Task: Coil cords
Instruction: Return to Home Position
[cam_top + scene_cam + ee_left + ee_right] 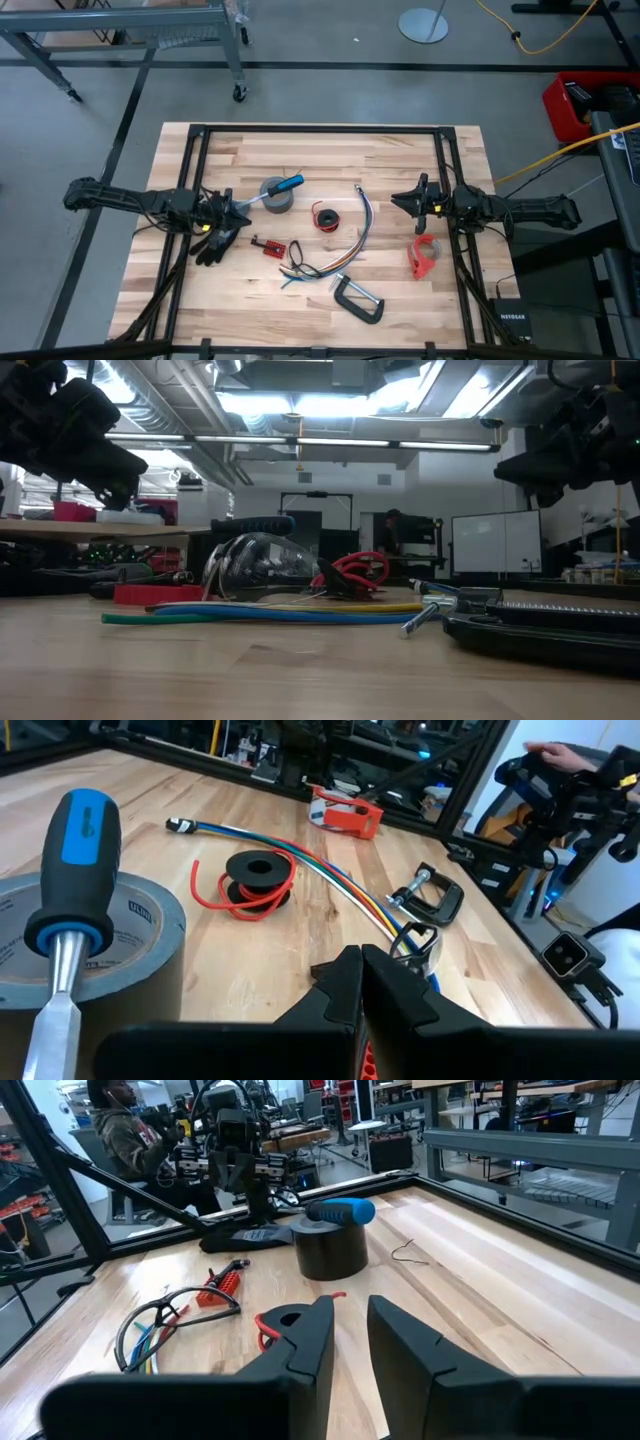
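We see the red cord ring (326, 217) lying near the table's centre, with the coloured strand bundle (352, 248) curving past its 3 o'clock side. The left gripper (243, 209) hovers at 9 o'clock, jaws together. The right gripper (398, 197) hovers at 3 o'clock, jaws slightly apart.

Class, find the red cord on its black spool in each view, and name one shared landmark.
High: red cord, table centre, right of the tape roll.
Low: mid-picture, just right of the safety glasses.
Left wrist: centre-left, beside the coloured strands.
Right wrist: low, partly behind the left pincer.
Landmark: the blue-handled chisel.
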